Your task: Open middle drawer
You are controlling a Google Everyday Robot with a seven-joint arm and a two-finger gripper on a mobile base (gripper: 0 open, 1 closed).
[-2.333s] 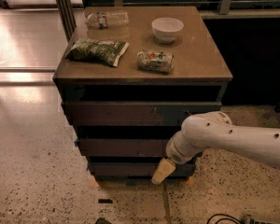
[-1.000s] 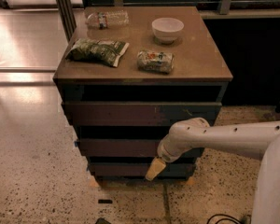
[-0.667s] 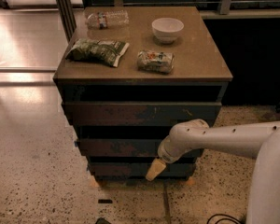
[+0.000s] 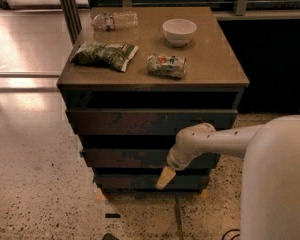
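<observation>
No wording can be read: the labels on the bottle (image 4: 113,20), can (image 4: 166,66) and snack bag (image 4: 104,54) are illegible (only coloured patches). The claw (image 4: 165,178) hangs just below the middle drawer (image 4: 130,158) front.

Office break area, terrazzo floor (image 4: 35,184), drawer cabinet (image 4: 212,59) bearing snacks (image 4: 104,54), pincer (image 4: 165,178) at its lowest front

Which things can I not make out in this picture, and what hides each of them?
- Camera view: the inside of the middle drawer is hidden behind its dark front.
- Camera view: the right part of that front is covered by the robot arm.
- Camera view: it is too dark to tell whether the gripper, low before the cabinet just under that front, touches any drawer.
- Camera view: the label on the can is too small to read.
</observation>
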